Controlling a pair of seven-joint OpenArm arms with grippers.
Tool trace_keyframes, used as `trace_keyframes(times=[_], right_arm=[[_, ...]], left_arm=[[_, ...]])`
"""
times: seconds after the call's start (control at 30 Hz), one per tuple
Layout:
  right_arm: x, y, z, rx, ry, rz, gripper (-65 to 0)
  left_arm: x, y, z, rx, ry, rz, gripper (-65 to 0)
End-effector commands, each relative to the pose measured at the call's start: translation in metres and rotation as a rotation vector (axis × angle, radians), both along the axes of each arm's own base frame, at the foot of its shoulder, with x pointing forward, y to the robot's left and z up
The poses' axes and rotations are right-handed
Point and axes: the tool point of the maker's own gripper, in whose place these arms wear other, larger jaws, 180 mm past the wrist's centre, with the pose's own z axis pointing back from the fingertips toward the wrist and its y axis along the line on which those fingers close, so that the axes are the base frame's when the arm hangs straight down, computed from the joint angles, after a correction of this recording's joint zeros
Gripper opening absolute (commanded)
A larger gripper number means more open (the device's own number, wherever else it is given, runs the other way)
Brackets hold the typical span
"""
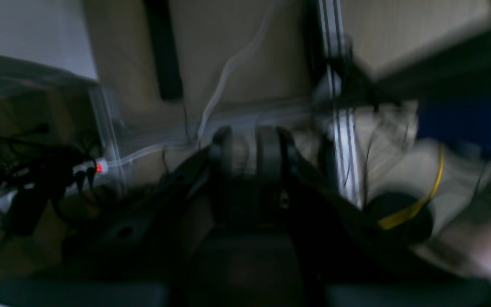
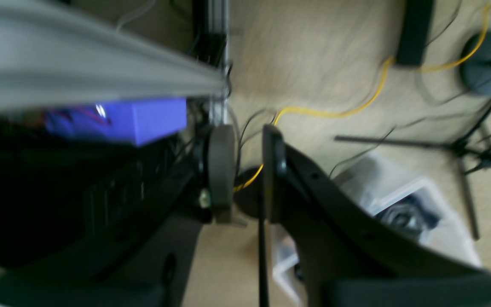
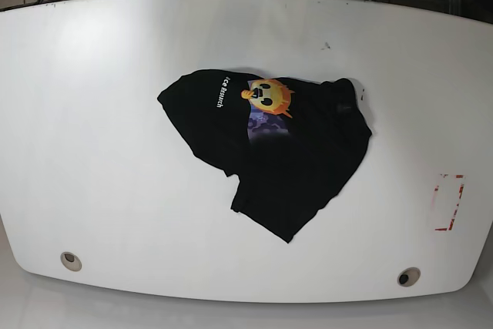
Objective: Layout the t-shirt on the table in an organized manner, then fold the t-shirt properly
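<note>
Both claws, left claw (image 1: 249,145) and right claw (image 2: 247,170), have dark curved fingers with grey pads.

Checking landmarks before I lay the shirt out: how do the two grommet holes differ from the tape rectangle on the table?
The grommet holes are round, grey and sit along the table's near edge, one toward each corner; the tape rectangle is angular, red-and-white, and lies at the right side, farther from that edge. All are clear of the t-shirt.
</note>
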Motion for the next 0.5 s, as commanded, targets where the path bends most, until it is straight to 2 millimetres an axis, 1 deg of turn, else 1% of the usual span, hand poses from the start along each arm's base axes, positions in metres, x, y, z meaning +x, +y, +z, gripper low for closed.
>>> trace_keyframes(times=[0.0,0.13,0.23,0.47], right_arm=[[0.004,0.001,0.016,0.005,-0.033,0.005,-54.1],[0.016,-0.001,0.032,-0.002,-0.078,0.009,-54.2],[0.023,-0.003,0.036,-0.01,-0.101,0.01,-54.2],[0.051,-0.003,0.05,-0.006,-0.252,0.005,-54.2]], left_arm=[[0.008,0.007,0.021,0.006,-0.046,-0.017,-56.8],[0.022,0.009,0.043,-0.02,-0.104,-0.011,-56.8],[0.036,0.009,0.058,-0.041,-0.152,-0.012,-56.8],[0.055,0.009,0.076,-0.067,-0.216,-0.02,-56.8]])
